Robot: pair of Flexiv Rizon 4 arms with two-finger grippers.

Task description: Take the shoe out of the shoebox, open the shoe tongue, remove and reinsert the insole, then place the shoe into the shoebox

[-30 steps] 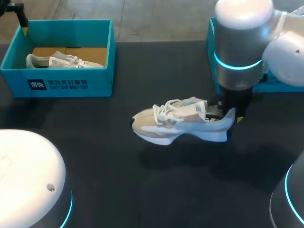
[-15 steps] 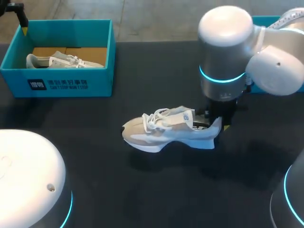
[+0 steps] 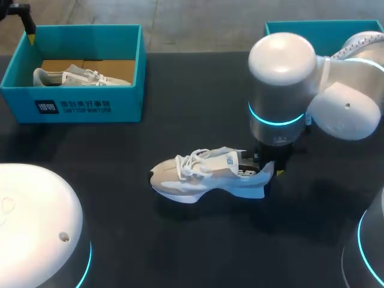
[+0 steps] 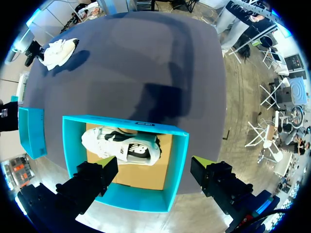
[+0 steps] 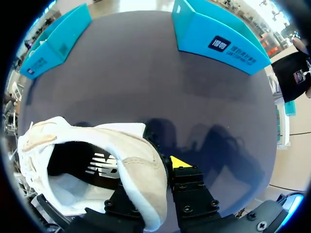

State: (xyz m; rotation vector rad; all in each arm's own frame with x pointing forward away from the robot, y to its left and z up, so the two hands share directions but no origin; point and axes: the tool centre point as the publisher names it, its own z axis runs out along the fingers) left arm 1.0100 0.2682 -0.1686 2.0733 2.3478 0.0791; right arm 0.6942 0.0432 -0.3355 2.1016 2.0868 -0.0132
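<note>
- Right gripper (image 3: 267,171) clamps the shoe (image 3: 198,175) by its heel; toe points toward the table's (image 3: 180,246) left edge.
- Left gripper (image 4: 153,167), fingers apart, hangs over the far-left shoebox (image 4: 177,160), well apart from the shoe.

Dark table (image 3: 198,90). Far left: open teal shoebox (image 3: 90,108) stands on it. Far right: second teal box (image 3: 300,27), partly hidden. Mid-table: pale shoe (image 3: 192,177), toe pointing left. Cannot tell whether its sole touches the surface.

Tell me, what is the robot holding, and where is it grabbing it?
The right jaws pinch the white sneaker by its heel collar. The left jaws hold nothing.
</note>
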